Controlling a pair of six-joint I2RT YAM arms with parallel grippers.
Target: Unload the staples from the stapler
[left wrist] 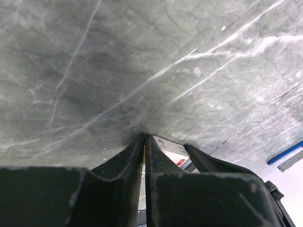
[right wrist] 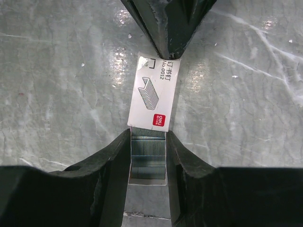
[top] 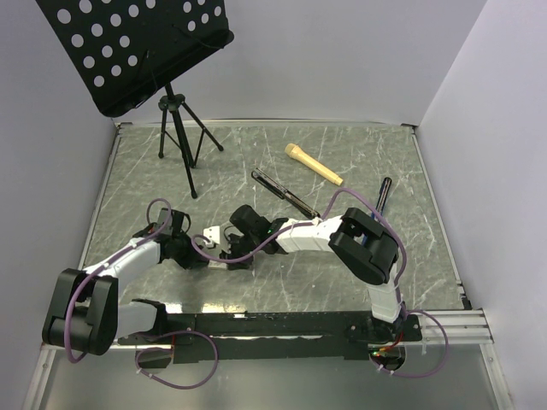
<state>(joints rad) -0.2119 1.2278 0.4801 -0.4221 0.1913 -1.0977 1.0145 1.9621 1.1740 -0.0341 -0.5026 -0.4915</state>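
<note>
Between the fingers of the right gripper (right wrist: pixel 147 136) the staples (right wrist: pixel 147 158) are clamped from both sides, a silvery-grey block sticking out of the near end of a white printed sleeve (right wrist: pixel 154 90) lying flat on the grey marbled table (right wrist: pixel 57 85). At the sleeve's far end the left gripper (left wrist: pixel 143 138) faces it, fingers closed to a thin slit, tips at the sleeve's edge; whether they pinch it I cannot tell. The stapler (top: pixel 286 195) lies well beyond both sets of fingertips, touched by neither.
</note>
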